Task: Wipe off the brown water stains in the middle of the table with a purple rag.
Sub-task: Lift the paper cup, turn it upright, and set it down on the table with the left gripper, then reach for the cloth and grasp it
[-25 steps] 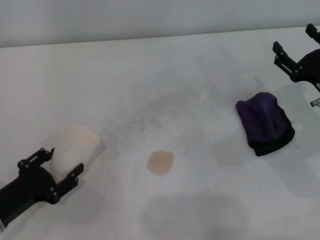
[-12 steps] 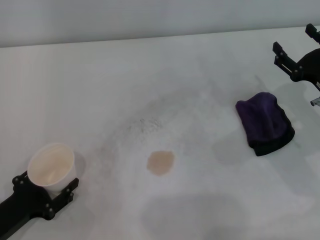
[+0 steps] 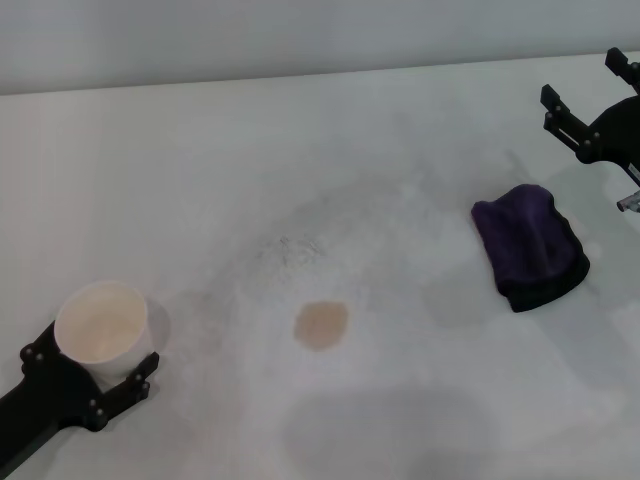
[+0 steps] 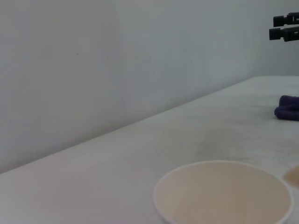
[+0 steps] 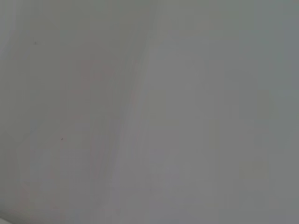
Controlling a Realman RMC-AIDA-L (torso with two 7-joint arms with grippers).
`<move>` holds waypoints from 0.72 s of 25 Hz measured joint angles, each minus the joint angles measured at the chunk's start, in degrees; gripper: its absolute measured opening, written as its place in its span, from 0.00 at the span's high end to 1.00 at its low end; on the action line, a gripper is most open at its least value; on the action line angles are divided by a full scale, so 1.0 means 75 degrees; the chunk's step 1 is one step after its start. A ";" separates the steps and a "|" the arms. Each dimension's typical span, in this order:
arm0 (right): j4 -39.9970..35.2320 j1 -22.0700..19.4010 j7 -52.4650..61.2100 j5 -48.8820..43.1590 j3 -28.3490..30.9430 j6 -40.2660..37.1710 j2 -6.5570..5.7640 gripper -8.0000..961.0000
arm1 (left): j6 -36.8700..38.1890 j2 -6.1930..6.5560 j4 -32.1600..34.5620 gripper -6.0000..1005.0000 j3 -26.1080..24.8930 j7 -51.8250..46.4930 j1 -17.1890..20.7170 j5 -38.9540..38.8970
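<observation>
Left gripper [image 3: 92,368] clasps the white cup [image 3: 102,322]; right gripper [image 3: 592,98] spread wide, empty, beyond the purple rag [image 3: 530,246]

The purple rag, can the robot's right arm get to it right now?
Probably yes. The right gripper hangs open just behind the purple rag, with only bare table between them. The left gripper holds the white cup, far away.

Soft purple rag [image 3: 528,245] (matt table [image 3: 300,150])

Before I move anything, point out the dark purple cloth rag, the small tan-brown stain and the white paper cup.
dark purple cloth rag [image 3: 528,246], head view, middle of the lump.
small tan-brown stain [image 3: 321,325], head view, its centre.
white paper cup [image 3: 102,322], head view, its inside.
</observation>
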 joint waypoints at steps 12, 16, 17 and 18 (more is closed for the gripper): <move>-0.0029 0.0024 -0.0041 -0.0004 0.0000 0.0000 -0.0003 0.09 | 0.0287 0.0001 -0.0144 0.13 -0.0009 0.0370 0.0391 -0.0476; -0.0098 -0.0018 -0.0028 -0.0004 0.0000 0.0000 -0.0005 0.09 | 0.0680 0.0000 -0.0366 0.12 -0.0002 0.0735 0.0611 -0.0709; -0.0114 -0.0028 -0.0017 -0.0003 0.0001 0.0006 -0.0005 0.09 | 0.0746 0.0001 -0.0392 0.12 0.0001 0.0746 0.0665 -0.0737; -0.0126 -0.0039 -0.0009 -0.0003 0.0001 0.0012 -0.0005 0.09 | 0.0786 0.0001 -0.0405 0.12 0.0004 0.0746 0.0711 -0.0751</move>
